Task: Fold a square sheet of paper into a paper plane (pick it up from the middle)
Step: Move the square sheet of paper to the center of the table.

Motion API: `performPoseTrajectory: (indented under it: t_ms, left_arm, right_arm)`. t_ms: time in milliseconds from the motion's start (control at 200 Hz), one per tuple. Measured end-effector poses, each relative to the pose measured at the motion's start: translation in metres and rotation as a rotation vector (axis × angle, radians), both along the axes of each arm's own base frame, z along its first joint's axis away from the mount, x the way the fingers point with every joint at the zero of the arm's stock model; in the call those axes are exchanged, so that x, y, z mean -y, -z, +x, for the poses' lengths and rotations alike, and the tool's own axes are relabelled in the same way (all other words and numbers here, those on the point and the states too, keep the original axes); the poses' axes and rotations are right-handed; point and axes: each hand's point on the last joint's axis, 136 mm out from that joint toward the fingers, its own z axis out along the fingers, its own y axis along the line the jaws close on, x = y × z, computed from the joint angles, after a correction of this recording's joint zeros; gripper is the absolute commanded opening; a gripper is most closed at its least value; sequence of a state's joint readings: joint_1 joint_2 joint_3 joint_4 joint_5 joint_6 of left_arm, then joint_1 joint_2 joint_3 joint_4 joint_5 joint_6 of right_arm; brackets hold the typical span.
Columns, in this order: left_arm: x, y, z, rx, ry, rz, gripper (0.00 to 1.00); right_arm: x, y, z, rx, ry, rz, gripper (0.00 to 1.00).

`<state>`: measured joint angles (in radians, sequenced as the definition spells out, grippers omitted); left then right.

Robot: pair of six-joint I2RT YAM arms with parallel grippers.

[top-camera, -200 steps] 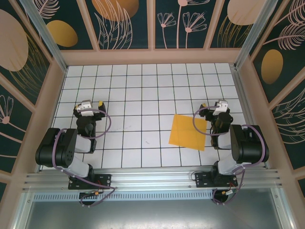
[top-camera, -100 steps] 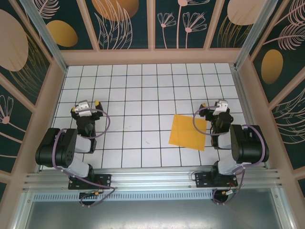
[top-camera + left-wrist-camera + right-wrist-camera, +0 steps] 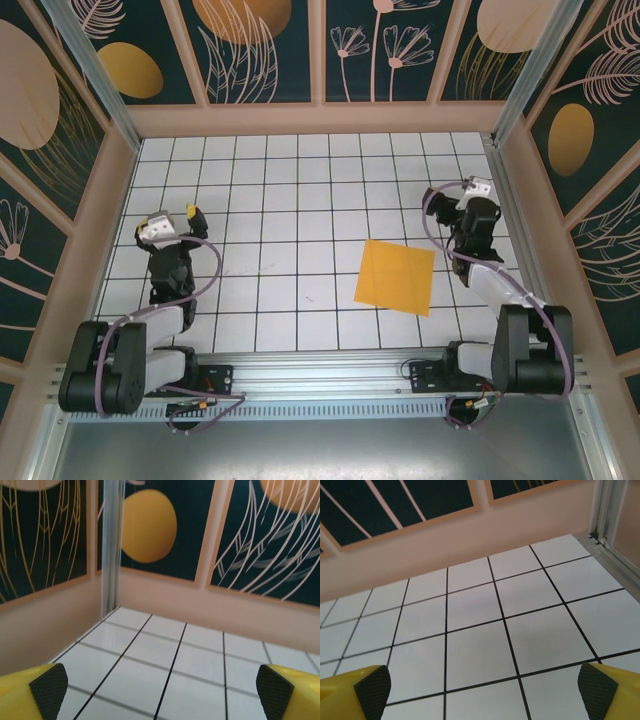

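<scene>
The square sheet of paper (image 3: 395, 277) is orange-yellow and lies flat and unfolded on the tiled table, right of centre. My right gripper (image 3: 462, 190) hangs open beyond the sheet's far right corner, apart from it. In the right wrist view its yellow fingers (image 3: 370, 692) with black pads stand wide around bare tiles, and the right gripper (image 3: 485, 695) holds nothing. My left gripper (image 3: 172, 213) is open at the far left, well away from the sheet. The left wrist view shows the left gripper (image 3: 161, 695) empty, facing the back left corner.
The white tiled table (image 3: 300, 200) is boxed in by pink-framed walls with dark floral panels (image 3: 260, 50). An aluminium post (image 3: 111, 550) stands in the back left corner, another (image 3: 607, 515) at the back right. A metal rail (image 3: 320, 375) carries both arm bases.
Both arms have stretched out from their folded pose. The right gripper moved away, off the sheet's edge; the left gripper shifted left. The sheet has not moved.
</scene>
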<state>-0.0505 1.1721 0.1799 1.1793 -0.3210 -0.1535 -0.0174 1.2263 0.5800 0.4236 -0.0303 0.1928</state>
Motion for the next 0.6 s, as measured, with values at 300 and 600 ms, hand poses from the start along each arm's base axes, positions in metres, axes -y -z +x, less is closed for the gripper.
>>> performPoseTrajectory:
  t_ms: [300, 600]
  left_arm:
    - [0.034, -0.033, 0.019, 0.004, 0.217, -0.285, 0.99]
    - [0.095, 0.033, 0.031, -0.282, 0.515, -0.551, 0.98]
  right_arm:
    - [-0.099, 0.033, -0.049, -0.386, -0.225, 0.31, 0.86]
    - [-0.16, 0.112, -0.109, -0.734, -0.239, 0.215, 0.83]
